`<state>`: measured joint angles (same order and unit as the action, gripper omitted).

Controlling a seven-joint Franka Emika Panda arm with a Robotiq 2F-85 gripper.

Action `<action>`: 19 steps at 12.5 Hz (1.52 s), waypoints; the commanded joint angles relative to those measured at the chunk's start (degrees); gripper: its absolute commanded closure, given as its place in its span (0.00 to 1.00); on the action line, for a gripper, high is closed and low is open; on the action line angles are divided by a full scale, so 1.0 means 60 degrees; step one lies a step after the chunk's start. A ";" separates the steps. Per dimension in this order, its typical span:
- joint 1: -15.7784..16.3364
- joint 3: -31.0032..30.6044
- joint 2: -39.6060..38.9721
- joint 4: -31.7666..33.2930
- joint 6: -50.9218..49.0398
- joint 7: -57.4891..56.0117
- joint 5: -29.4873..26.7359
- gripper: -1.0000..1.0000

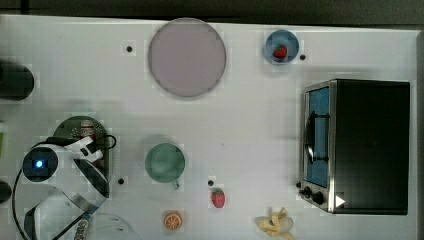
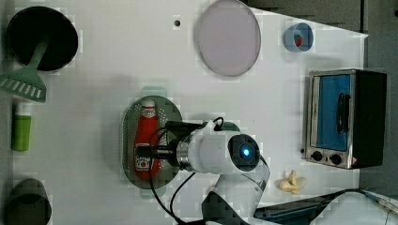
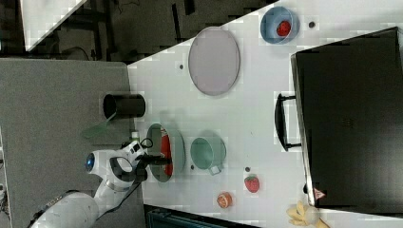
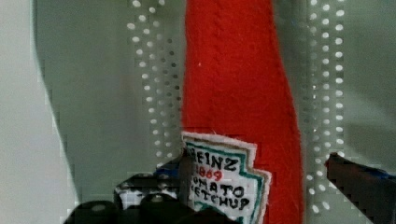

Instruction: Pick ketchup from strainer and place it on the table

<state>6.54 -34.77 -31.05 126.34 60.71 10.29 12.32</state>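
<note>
End effector wide open astride ketchup

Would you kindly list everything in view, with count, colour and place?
ketchup: 1, red, lying in the strainer
strainer: 1, pale green, on the table
table: 1, white
plate: 1, grey-lilac, far edge in the top view
cup: 1, teal, beside the strainer
bowl: 1, blue, holding a strawberry
strawberries: 2, red, one in the bowl, one on the table
orange slice: 1, orange, near the cup
banana: 1, yellow, by the oven
oven: 1, black and silver, the top view's right
spatula: 1, green, the left view's left
end effector: 1, black, open astride the ketchup
</note>
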 commanded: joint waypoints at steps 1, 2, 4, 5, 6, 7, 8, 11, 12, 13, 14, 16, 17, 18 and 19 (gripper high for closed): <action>0.0171 0.0078 -0.0376 -0.0133 0.0390 0.0912 0.0512 0.04; 0.0202 0.0142 -0.0447 -0.0148 0.0570 0.1020 0.0513 0.16; 0.0215 0.0128 -0.0444 -0.0173 0.0677 0.1020 0.0514 0.37; 0.0216 0.0088 -0.0349 -0.0198 0.0640 0.1019 0.0514 0.37; 0.0188 0.0004 -0.0158 -0.0196 0.0608 0.1019 0.0493 0.37; 0.0152 -0.0078 0.0148 -0.0166 0.0449 0.1021 0.0468 0.37; 0.0099 -0.0179 0.0575 -0.0132 0.0181 0.1021 0.0401 0.37; -0.0151 -0.0516 0.2158 -0.0192 -0.1558 0.1018 -0.0706 0.37; -0.0215 -0.0527 0.2669 -0.0291 -0.2163 0.0951 -0.1290 0.37; -0.0302 -0.0488 0.3111 -0.0401 -0.2668 0.0694 -0.1744 0.37; -0.0448 -0.0435 0.3485 -0.0520 -0.3131 0.0188 -0.2030 0.37; -0.0850 -0.0142 0.4048 -0.0742 -0.4022 -0.1102 -0.2101 0.37; -0.1066 0.0103 0.4249 -0.0821 -0.4318 -0.1618 -0.2102 0.37; -0.1284 0.0402 0.4402 -0.0883 -0.4516 -0.2112 -0.2102 0.37; -0.1497 0.0767 0.4511 -0.0899 -0.4573 -0.2584 -0.2102 0.37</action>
<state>2.50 -34.52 -2.80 120.97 35.98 1.40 -0.25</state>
